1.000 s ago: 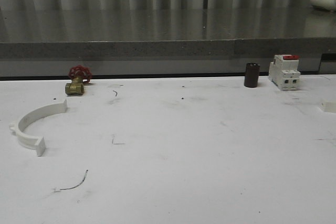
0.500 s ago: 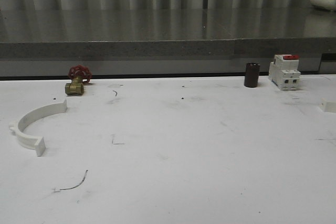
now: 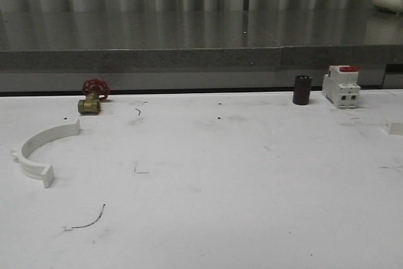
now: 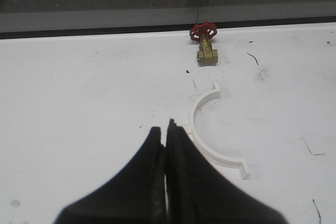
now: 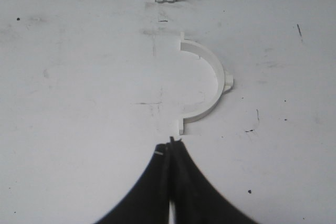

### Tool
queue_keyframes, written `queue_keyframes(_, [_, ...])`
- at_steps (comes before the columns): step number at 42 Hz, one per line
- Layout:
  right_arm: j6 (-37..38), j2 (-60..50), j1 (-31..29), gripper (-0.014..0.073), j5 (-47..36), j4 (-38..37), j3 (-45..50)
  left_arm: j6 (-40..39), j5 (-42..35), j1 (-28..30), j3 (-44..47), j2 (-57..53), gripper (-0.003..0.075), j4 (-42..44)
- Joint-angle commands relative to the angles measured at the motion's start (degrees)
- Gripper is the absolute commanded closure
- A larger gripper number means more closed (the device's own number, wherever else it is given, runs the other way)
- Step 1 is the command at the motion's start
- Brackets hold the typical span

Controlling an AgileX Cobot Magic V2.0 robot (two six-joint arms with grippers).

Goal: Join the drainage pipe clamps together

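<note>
brass valve [image 3: 90,104], red handwheel, far left by table's back edge | dark cylinder [image 3: 302,89] upright, far right | white breaker [image 3: 341,86], red top, just beside cylinder | white table [image 3: 208,187] scuffed

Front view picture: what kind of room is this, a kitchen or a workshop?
Most likely a workshop or lab test bench, not a kitchen. On the scuffed white table lie hardware parts: a brass valve with a red handwheel, a white circuit breaker with a red top, and a white half-ring pipe clamp.
</note>
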Motion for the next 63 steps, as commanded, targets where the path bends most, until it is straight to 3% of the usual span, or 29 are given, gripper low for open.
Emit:
queue_keyframes(1, [-0.7, 0.2, -0.4, 0.0659, -2.7, -0.5, -1.9, -0.4, -3.6, 0.0, -1.9, 0.1, 0.0741, 0.3])
queue_keyframes(7, [-0.7, 0.2, -0.4, 0.0646, -2.5, -0.5, -1.9, -0.4, -3.6, 0.0, -1.9, 0.1, 0.0739, 0.3])
queue_keyframes(13, [-0.7, 0.2, -0.4, 0.0478, -2.1, -0.5, -1.9, -0.4, -3.6, 0.0, -1.9, 0.1, 0.0691, 0.3])
queue_keyframes(20, [-0.7, 0.2, -0.4, 0.0164, -1.8, -0.5, -1.9, -0.4, -3.6, 0.0, -1.9, 0.1, 0.043, 0.3])
queue_keyframes(24, [-0.7, 0.2, -0.4, 0.0088, -1.7, -0.5, -1.9, -0.4, -3.6, 0.0, -1.9, 0.1, 0.0297, -0.4])
queue_keyframes(36, [-0.7, 0.2, -0.4, 0.0084, -1.7, -0.5, -1.9, -0.2, 0.0, -0.1, -5.0, 4.1, 0.0272, -1.7])
queue_keyframes(48, [-0.7, 0.2, -0.4, 0.0084, -1.6, -0.5, -1.9, 1.2, 14.2, -0.1, -19.5, 24.4, 0.0255, -0.6])
queue_keyframes(56, [-0.7, 0.2, -0.4, 0.0084, -1.6, -0.5, -1.9, 1.2, 15.8, -0.1, -26.4, 37.4, 0.0195, -1.0])
queue_keyframes(63, [-0.7, 0.2, -0.4, 0.0084, -1.6, -0.5, -1.9, 1.2, 16.0, -0.1, -30.6, 46.3, 0.0192, -1.2])
